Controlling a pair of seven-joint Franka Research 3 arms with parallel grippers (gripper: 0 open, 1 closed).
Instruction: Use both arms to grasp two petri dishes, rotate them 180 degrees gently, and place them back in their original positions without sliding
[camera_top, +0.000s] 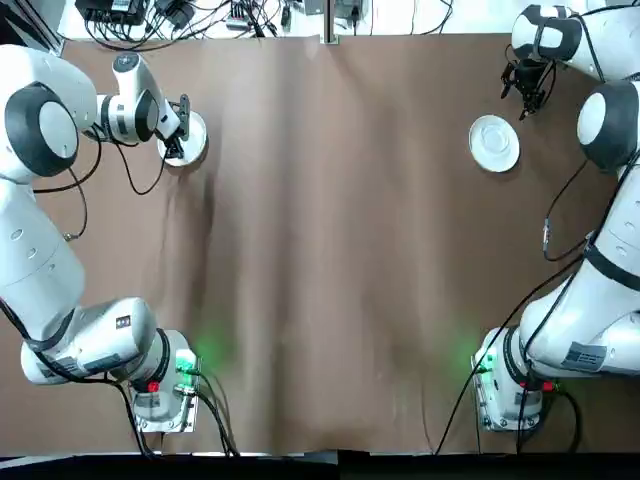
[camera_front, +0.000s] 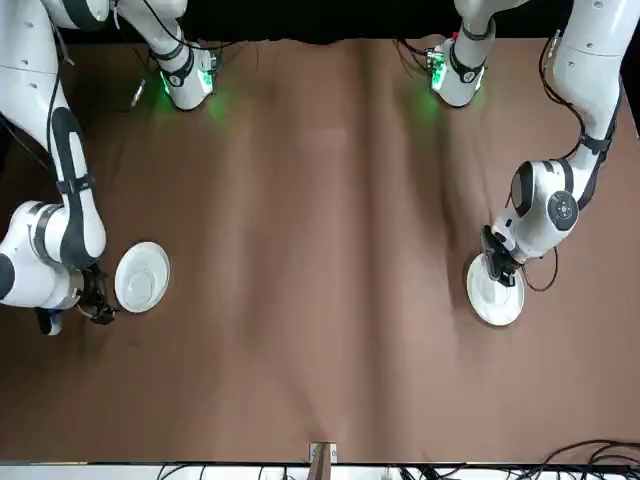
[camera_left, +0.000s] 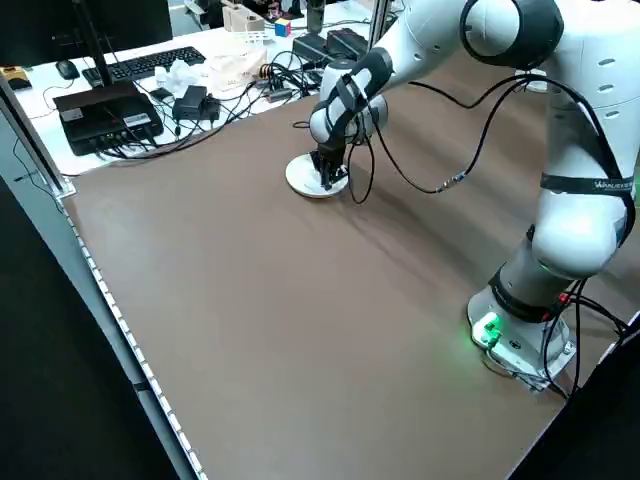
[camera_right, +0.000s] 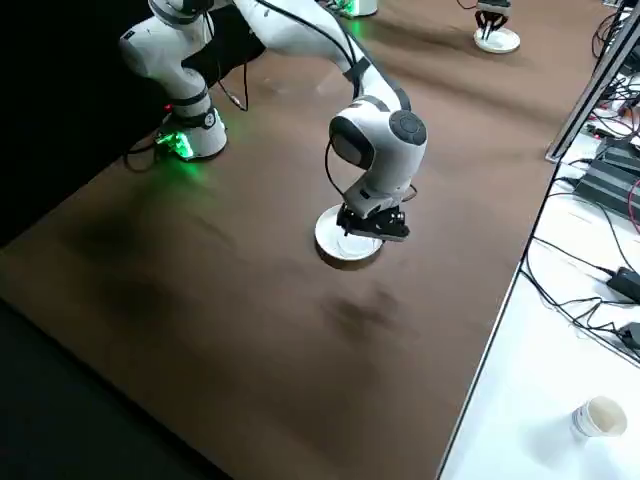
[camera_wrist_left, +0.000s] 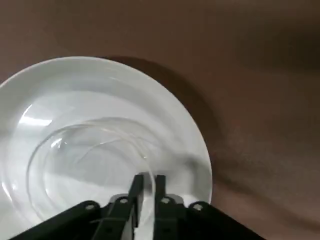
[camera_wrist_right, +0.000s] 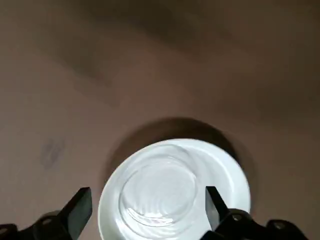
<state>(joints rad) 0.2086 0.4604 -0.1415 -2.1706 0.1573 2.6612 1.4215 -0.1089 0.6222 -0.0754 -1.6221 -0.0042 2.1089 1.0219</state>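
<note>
Petri dishes sit on white saucers at the far corners of the brown table (camera_top: 330, 250), well apart. Left petri dish (camera_wrist_left: 95, 155): clear, inside its saucer (camera_top: 190, 140) at the far left. Left claw (camera_wrist_left: 146, 182) is down on it, fingers narrowed onto the dish's thin wall. Right petri dish (camera_wrist_right: 159, 192): clear, off-centre in its saucer (camera_top: 494, 143) at the far right. Right claw (camera_wrist_right: 147, 205) hovers above it, fingers spread wide on either side, touching nothing.
</note>
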